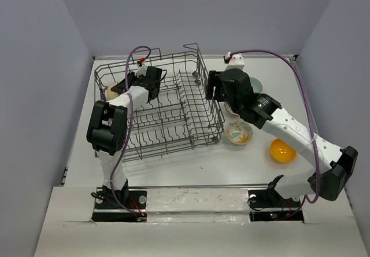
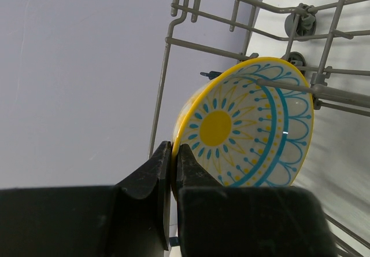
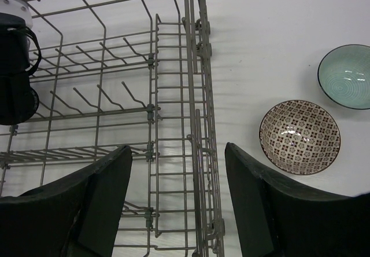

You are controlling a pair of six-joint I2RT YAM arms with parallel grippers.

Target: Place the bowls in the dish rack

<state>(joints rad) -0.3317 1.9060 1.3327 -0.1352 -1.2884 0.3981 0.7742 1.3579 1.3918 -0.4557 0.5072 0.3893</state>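
bowls: five, one in dish rack (image 3: 199,95), four on table (image 1: 191,167) | left gripper (image 2: 173,153) is clamping floral bowl (image 2: 248,124) rim at rack's 9 o'clock wall | right gripper (image 3: 176,170) is hanging apart over 3 o'clock wall | only right wrist is showing brown bowl (image 3: 299,135) whole, beside teal bowl (image 3: 348,74) | leaf bowl (image 1: 239,132), orange bowl (image 1: 282,150) at 4 o'clock

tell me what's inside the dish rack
One yellow floral bowl, on edge, pinched by the left claw at the dish rack's left side. Remaining tines look bare; the left arm hides some.
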